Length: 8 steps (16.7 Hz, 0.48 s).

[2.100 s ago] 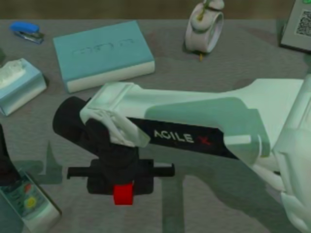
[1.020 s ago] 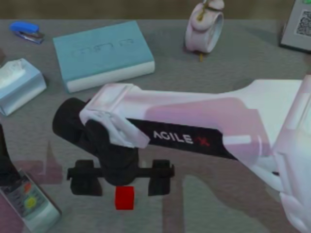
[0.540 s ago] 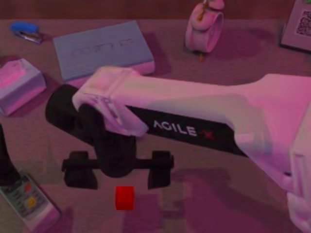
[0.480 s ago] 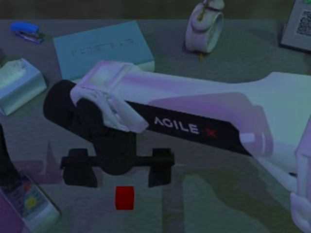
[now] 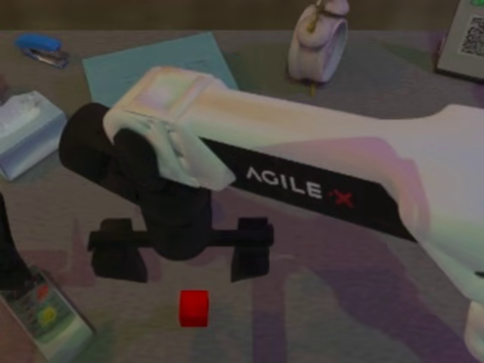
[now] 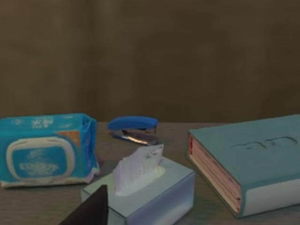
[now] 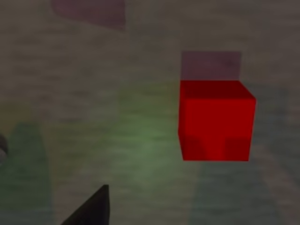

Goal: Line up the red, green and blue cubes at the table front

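The red cube [image 5: 193,308] rests alone on the table [image 5: 333,318] near its front edge, left of centre. My right gripper [image 5: 184,259] hangs open just behind and above it, its two black fingers spread wide and touching nothing. In the right wrist view the red cube [image 7: 216,120] lies on the cloth-like surface, apart from the one dark fingertip [image 7: 93,208] that shows. My left arm [image 5: 6,253] is parked at the left edge; its fingertip [image 6: 91,212] sits off to the side, as on an open gripper. The green and blue cubes are out of view.
A teal book [image 5: 132,66], a tissue box [image 5: 26,128] and a blue stapler [image 5: 41,47] lie at the back left. An alarm clock [image 5: 318,45] and a QR card [image 5: 465,38] stand at the back. A remote [image 5: 45,314] lies front left. A wipes pack [image 6: 44,150] shows in the left wrist view.
My right gripper let go of the red cube, opened wide and rose away towards the back. The cube stays where it was set down.
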{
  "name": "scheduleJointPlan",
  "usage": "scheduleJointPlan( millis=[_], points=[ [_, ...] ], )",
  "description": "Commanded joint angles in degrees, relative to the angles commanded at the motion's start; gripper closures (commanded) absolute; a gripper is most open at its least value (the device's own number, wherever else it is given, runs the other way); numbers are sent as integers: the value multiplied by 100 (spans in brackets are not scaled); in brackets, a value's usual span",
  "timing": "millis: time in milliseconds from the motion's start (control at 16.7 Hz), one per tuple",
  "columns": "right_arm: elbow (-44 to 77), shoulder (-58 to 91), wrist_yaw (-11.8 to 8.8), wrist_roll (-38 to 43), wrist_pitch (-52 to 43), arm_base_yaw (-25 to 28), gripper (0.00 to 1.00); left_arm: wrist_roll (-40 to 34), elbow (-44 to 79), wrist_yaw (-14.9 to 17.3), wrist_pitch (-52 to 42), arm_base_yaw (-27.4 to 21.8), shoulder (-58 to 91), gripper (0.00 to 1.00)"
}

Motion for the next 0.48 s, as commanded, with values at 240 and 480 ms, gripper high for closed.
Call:
scheduleJointPlan(
  millis=[240, 480],
  points=[
    [-424, -240, -33, -601, 203, -636, 0, 0, 0, 0, 0, 0, 0, 0],
    [-1260, -662, -107, -1740, 557, -1928, 0, 0, 0, 0, 0, 0, 0, 0]
  ],
)
